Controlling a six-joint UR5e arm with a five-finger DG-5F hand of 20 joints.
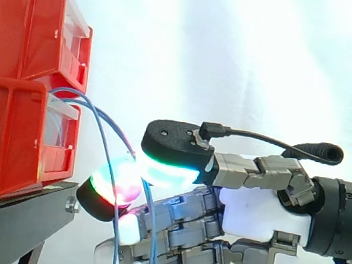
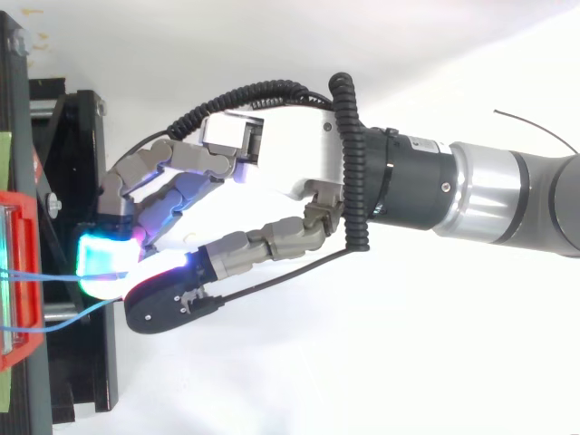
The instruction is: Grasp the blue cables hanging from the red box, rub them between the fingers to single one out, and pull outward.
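Note:
Two thin blue cables point(image 1: 94, 107) leave the front of the lower red bin point(image 1: 11, 140), arc right and downward, and run to my hand point(image 1: 262, 213). The hand reaches in from the right. Its black-backed thumb point(image 1: 175, 141) lies on top and a glowing green-red fingertip point(image 1: 110, 188) sits below, and only one cable runs between them; the other hangs loose in front of the lower fingertip. Below that the cables hang past the lower fingers. From above, the cables point(image 2: 45, 276) stretch from the red bin point(image 2: 18, 272) to the cyan-glowing fingertip point(image 2: 104, 258) of the hand point(image 2: 281, 154).
A second red bin point(image 1: 24, 21) is stacked on the lower one. Both stand on a black stand point(image 1: 23, 210) whose edge lies just under the fingertips. A white curtain hangs behind.

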